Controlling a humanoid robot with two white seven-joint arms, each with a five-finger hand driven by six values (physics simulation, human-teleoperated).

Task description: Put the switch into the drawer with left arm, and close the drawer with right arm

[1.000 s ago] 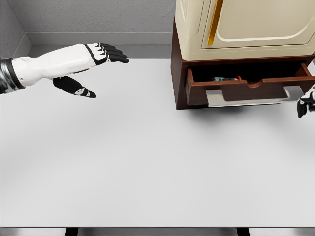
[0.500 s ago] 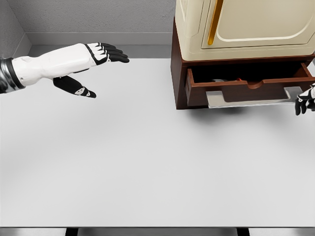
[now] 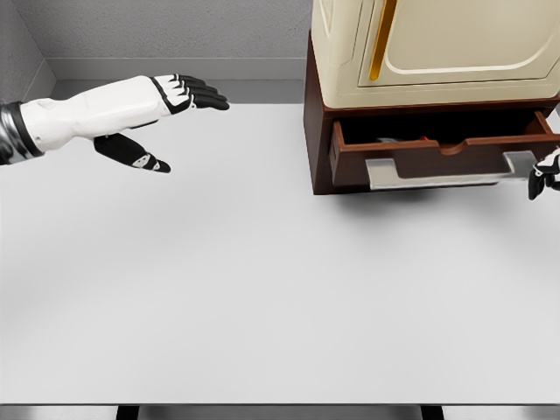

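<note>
1. The left hand [image 3: 166,109], white-sleeved with black fingers [image 3: 206,94], hangs above the far left of the plain white counter [image 3: 245,280]. Its fingers are stretched out flat, the thumb drooping beneath, and they hold nothing. I judge it is parked well apart from the cabinet so as to leave the drawer front free for the other arm.

2. The counter between that hand and the cabinet carries nothing I can see, which suggests the left arm's part of the job is done.

3. The dark brown wooden cabinet base [image 3: 317,131] stands at the counter's far right, carrying a cream-coloured appliance with a gold handle strip [image 3: 455,44]. Its brown drawer [image 3: 420,157] is pulled out part way, with a pale grey handle bar [image 3: 437,173] across the front.

4. The switch [image 3: 411,140] shows only as a small glimpse of dark and red just over the drawer's front lip. It lies inside the drawer, mostly hidden by that lip and the shadow.

5. The right hand [image 3: 547,175] peeks in at the right edge, just beside the handle bar's right end. Too little shows to say how its fingers are set or whether it touches the bar. Judging by its position, it is there to push the drawer shut, which is not yet done.
</note>
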